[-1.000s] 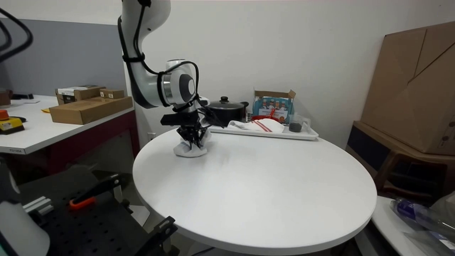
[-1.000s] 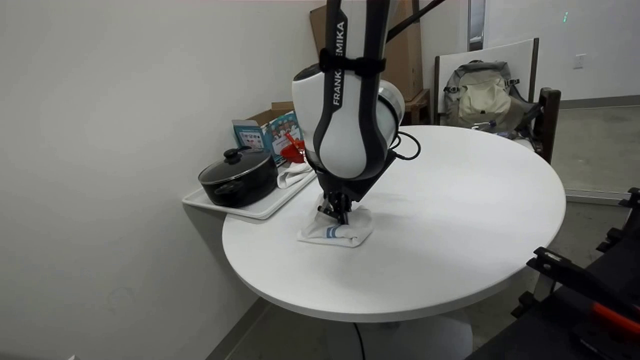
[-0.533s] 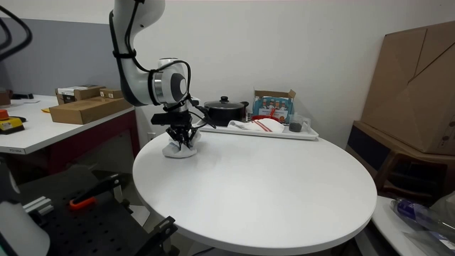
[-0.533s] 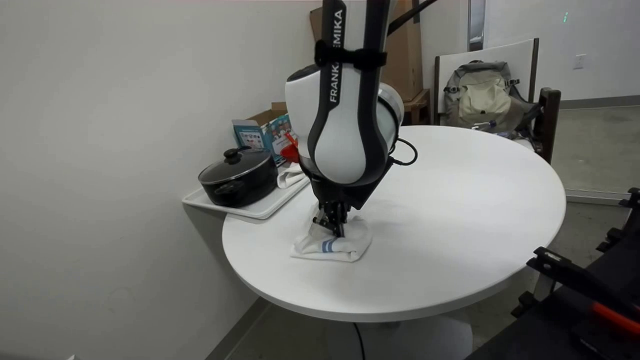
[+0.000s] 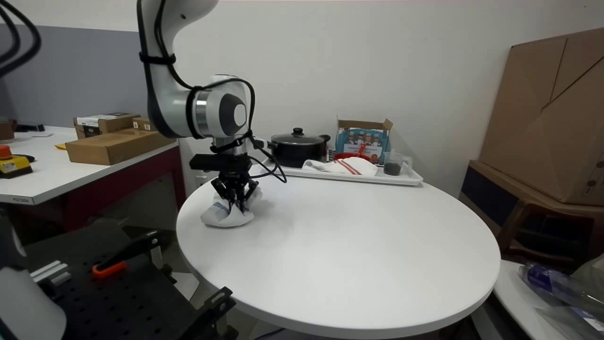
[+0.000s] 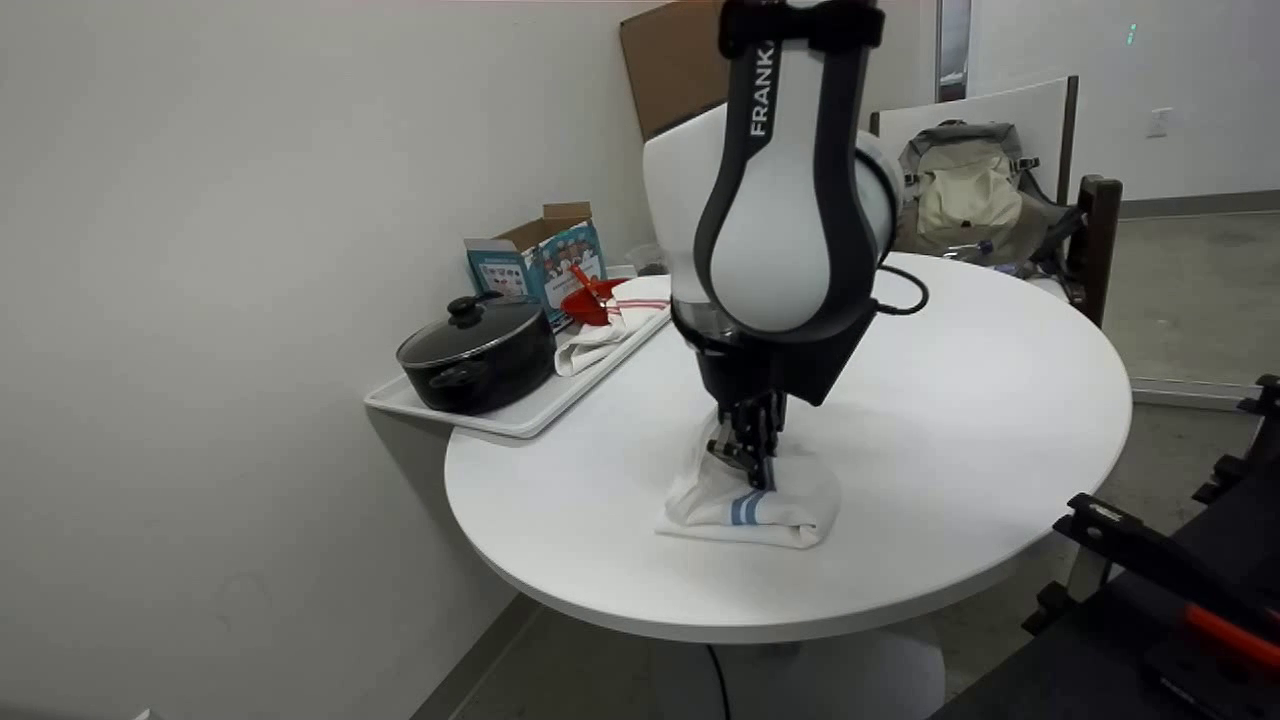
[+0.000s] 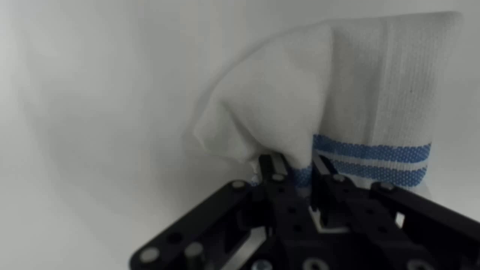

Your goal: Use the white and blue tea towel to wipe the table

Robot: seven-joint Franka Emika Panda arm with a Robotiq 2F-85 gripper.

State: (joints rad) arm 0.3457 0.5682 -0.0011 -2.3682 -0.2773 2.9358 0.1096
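One gripper point(image 7: 295, 167) pinches the towel point(image 7: 365, 86). In an exterior view, the towel lies on the table point(image 5: 358, 259) near the edge at 10 o'clock, with big open room toward 4 and a tray point(image 5: 401, 181) at 12. In the wrist view, its corner points between 1 and 2 o'clock; its stripes run 9 to 3. It's too bunched to show its long way.

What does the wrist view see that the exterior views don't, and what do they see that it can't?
Only the wrist view: the tiny weave in the blue stripes of the towel.
Only the exterior views: the pot, the red-striped cloth, the blue picture box, the tray and the round edge of the table.
Shared by all: the gripper shut on the towel, and white surface of the table.
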